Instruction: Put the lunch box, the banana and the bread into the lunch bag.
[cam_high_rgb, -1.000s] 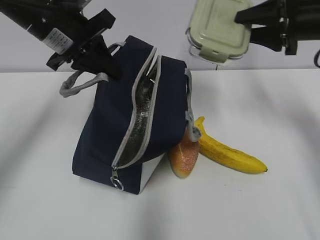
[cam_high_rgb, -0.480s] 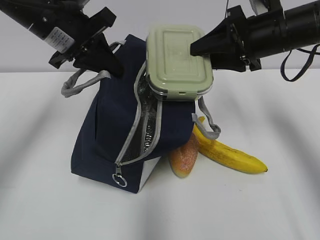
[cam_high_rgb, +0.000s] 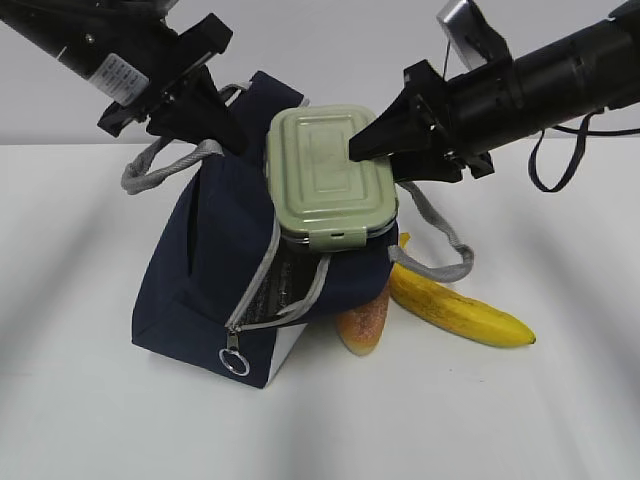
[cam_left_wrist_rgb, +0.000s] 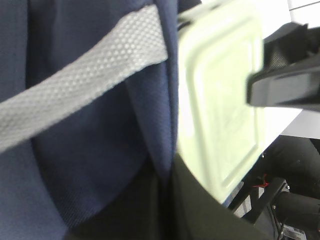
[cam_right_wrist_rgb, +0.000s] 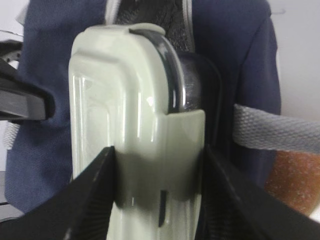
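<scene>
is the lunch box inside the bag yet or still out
Mostly out. The lunch box, held by the right gripper, sits at the lunch bag's open zipper mouth, its lid fully visible.

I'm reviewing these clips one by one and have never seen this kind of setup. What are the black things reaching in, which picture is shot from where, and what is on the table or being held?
The black things are two robot arms, each ending in a two-fingered gripper. The wide picture comes from a camera in front of the table; the two close-ups come from cameras on the arms' wrists.

The left gripper is at the upper back of the lunch bag, by its grey handle; it is shut on the bag's top edge.

The right gripper is shut on the lunch box, a pale green lidded container, held at the bag's unzipped opening. The right wrist view shows its fingers either side of the box.

On the white table beside the bag lie the bread and the banana, both still outside.
</scene>
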